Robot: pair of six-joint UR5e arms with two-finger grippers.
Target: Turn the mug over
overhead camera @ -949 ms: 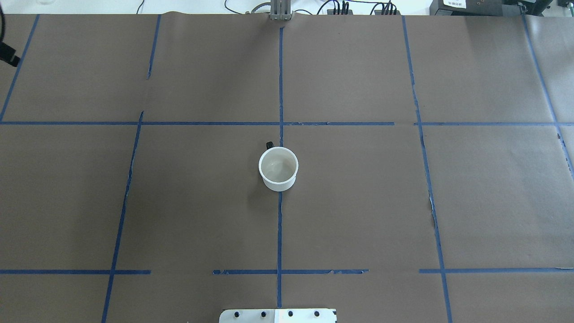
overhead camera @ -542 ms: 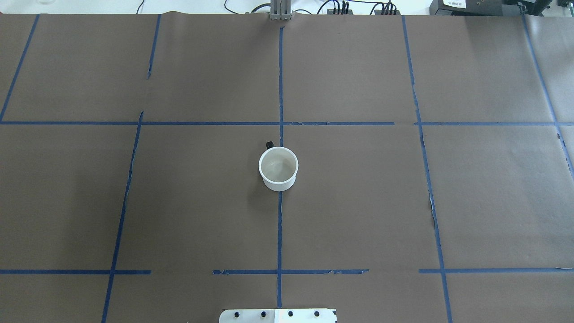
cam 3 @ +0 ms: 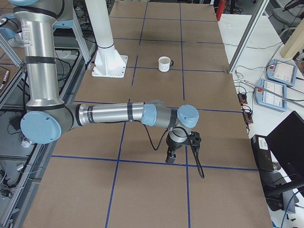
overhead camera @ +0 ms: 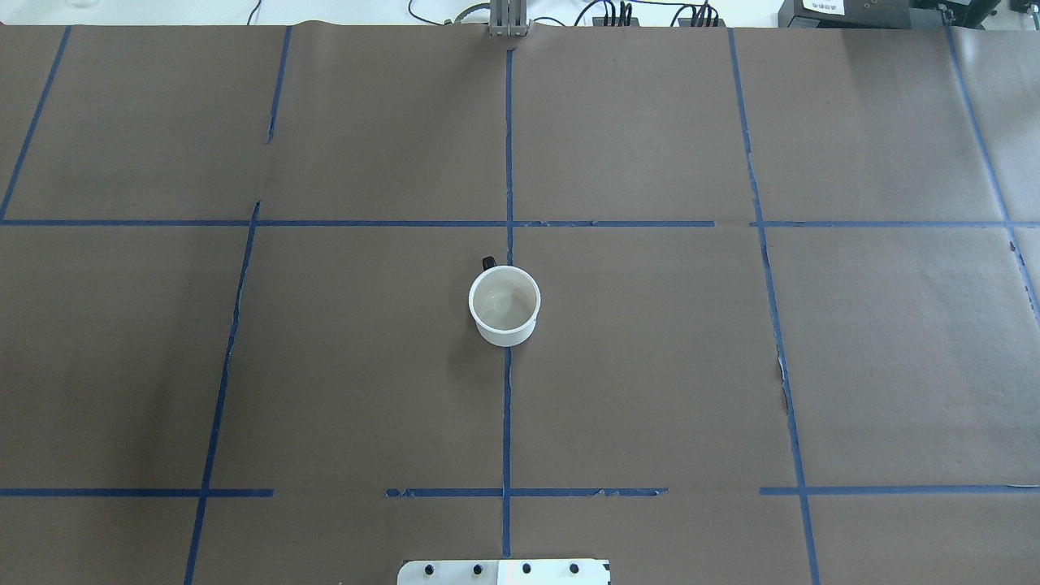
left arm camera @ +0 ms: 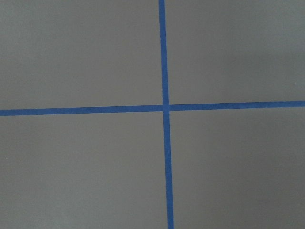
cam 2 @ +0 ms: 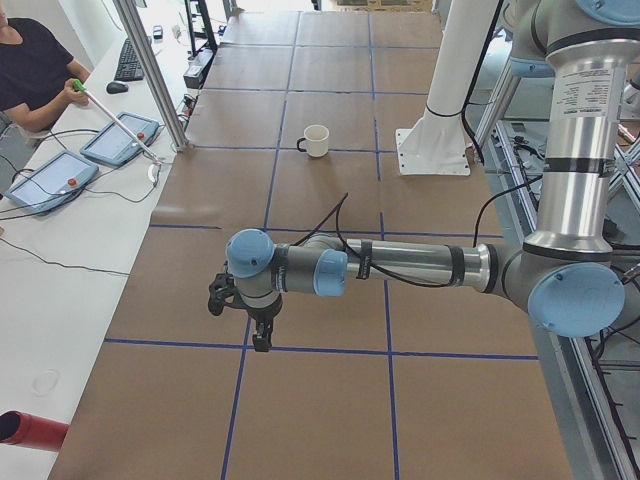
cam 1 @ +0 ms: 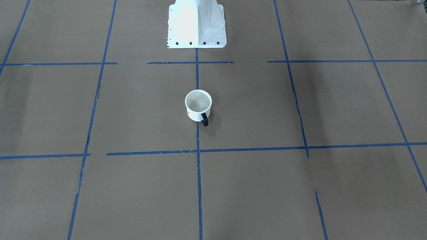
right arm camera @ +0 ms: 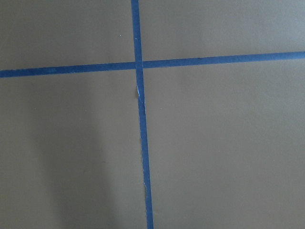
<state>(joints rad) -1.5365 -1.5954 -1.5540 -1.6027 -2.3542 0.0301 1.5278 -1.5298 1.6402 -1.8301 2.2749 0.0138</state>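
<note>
The white mug [overhead camera: 504, 305] stands upright, mouth up, at the middle of the brown paper-covered table. Its black handle [cam 1: 204, 120] points away from the robot base. It also shows in the front view [cam 1: 198, 105], the left side view [cam 2: 316, 140] and the right side view [cam 3: 164, 63], where the smiley face shows. My left gripper [cam 2: 262, 340] hangs far from the mug over a blue tape crossing. My right gripper [cam 3: 170, 159] does the same at the other end. I cannot tell whether either is open or shut. Both wrist views show only paper and tape.
The white robot pedestal [cam 1: 196, 23] stands just behind the mug. Blue tape lines [overhead camera: 507, 162] grid the table. An operator [cam 2: 30, 70] with tablets [cam 2: 120, 140] sits beside the table's far side, by a metal post [cam 2: 150, 75]. Pendants [cam 3: 280, 71] lie on a side bench.
A dark piece of my left arm at the left edge of the overhead view has moved out of sight. The mug has not moved.
</note>
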